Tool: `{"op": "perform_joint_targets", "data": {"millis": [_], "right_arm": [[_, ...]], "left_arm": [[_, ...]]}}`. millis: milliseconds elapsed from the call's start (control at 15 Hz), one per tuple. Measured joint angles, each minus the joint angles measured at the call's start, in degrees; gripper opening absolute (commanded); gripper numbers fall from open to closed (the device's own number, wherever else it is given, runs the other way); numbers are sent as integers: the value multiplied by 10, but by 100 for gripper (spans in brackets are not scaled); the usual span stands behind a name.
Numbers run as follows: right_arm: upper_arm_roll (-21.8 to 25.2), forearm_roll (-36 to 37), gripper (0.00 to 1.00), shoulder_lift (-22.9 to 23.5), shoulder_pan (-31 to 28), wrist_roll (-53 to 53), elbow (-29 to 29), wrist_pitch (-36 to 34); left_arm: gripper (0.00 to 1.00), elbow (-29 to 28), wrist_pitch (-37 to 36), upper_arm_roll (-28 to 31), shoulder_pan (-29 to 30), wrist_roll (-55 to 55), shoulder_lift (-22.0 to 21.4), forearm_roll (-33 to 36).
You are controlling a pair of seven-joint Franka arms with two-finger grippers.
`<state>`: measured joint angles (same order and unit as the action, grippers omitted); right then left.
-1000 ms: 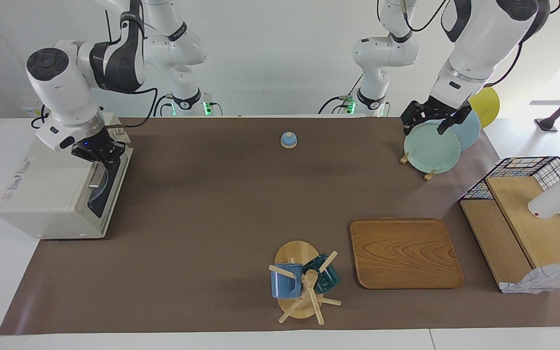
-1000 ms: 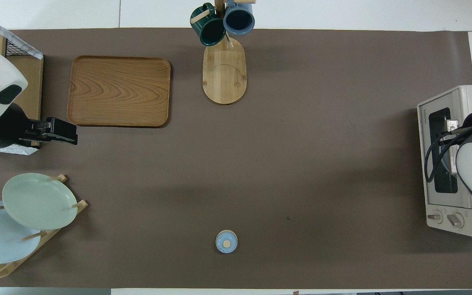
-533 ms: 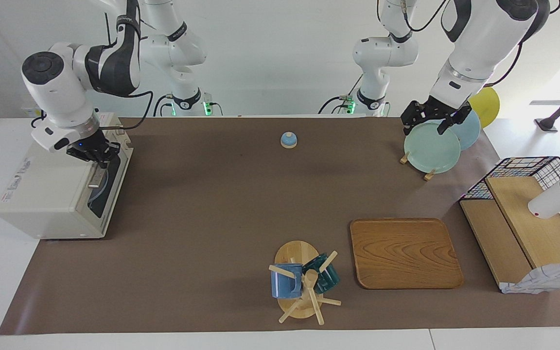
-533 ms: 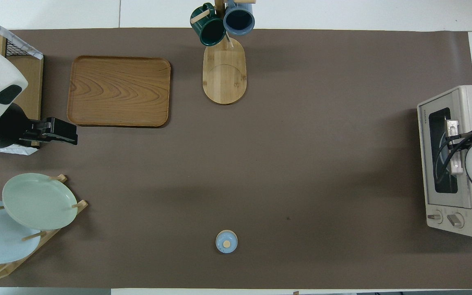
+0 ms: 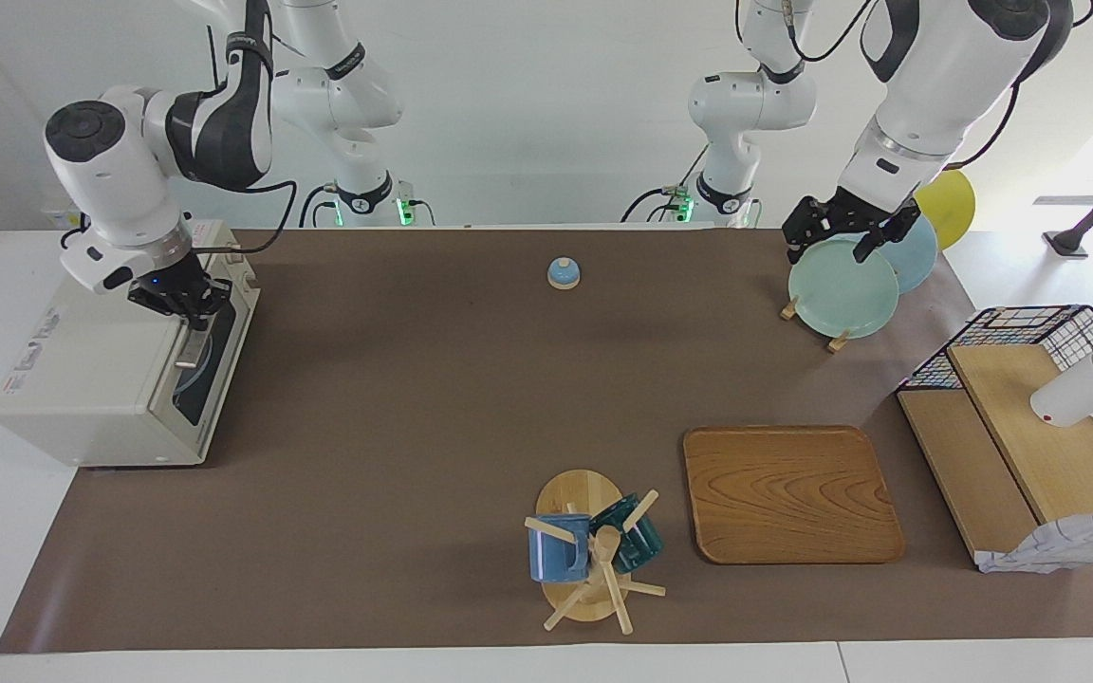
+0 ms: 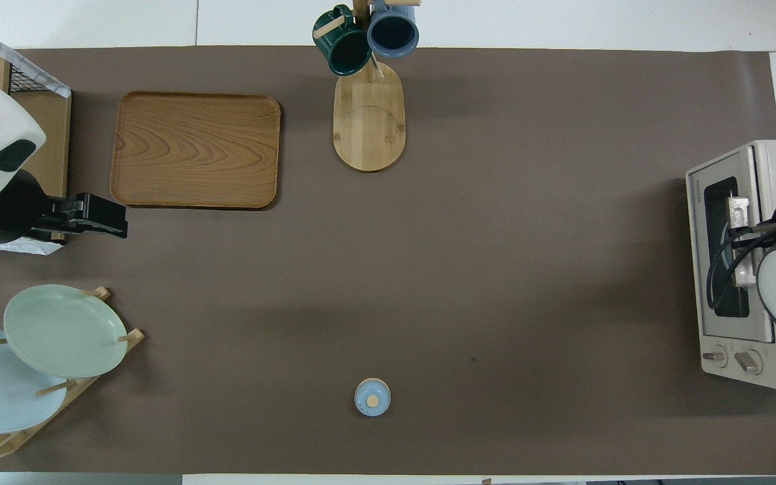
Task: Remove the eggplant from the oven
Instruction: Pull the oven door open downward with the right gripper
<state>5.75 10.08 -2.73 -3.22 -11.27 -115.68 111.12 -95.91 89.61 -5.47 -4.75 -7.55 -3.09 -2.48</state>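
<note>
The cream oven [image 5: 91, 379] [image 6: 765, 168] stands at the right arm's end of the table, its dark glass door [image 5: 200, 379] slightly ajar at the top. The eggplant is hidden; only a pale round shape shows through the glass. My right gripper [image 5: 188, 305] is shut and hangs low at the door's top edge, by the end of the metal handle [image 5: 188, 353] [image 6: 737, 210] nearer the robots. In the overhead view the forearm covers it. My left gripper [image 5: 831, 245] [image 6: 115, 225] waits open in the air over the plate rack [image 5: 845, 285], holding nothing.
A wooden tray [image 5: 788, 493] and a mug tree [image 5: 589, 550] with two mugs sit farthest from the robots. A small blue knob [image 5: 563, 273] lies mid-table near the robots. A wire basket with wooden shelves [image 5: 1021, 427] and a white bottle [image 5: 1083, 389] are at the left arm's end.
My right gripper has shifted a little from over the door toward the oven's top edge, staying shut. The left arm has not moved.
</note>
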Motion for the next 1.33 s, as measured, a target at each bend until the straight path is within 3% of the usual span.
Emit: {"op": "perform_joint_targets", "data": {"millis": [267, 600, 933, 1333], "right_arm": [[-3, -1, 0, 0, 32, 19, -16, 16], [-13, -19, 0, 19, 68, 55, -59, 107], [-17, -24, 0, 64, 89, 88, -91, 205], [-20, -24, 0, 126, 97, 134, -98, 260]], "left_arm": [[100, 0, 0, 0, 0, 0, 0, 0], [100, 0, 0, 0, 0, 0, 0, 0], [100, 0, 0, 0, 0, 0, 0, 0], [100, 0, 0, 0, 0, 0, 0, 0]]}}
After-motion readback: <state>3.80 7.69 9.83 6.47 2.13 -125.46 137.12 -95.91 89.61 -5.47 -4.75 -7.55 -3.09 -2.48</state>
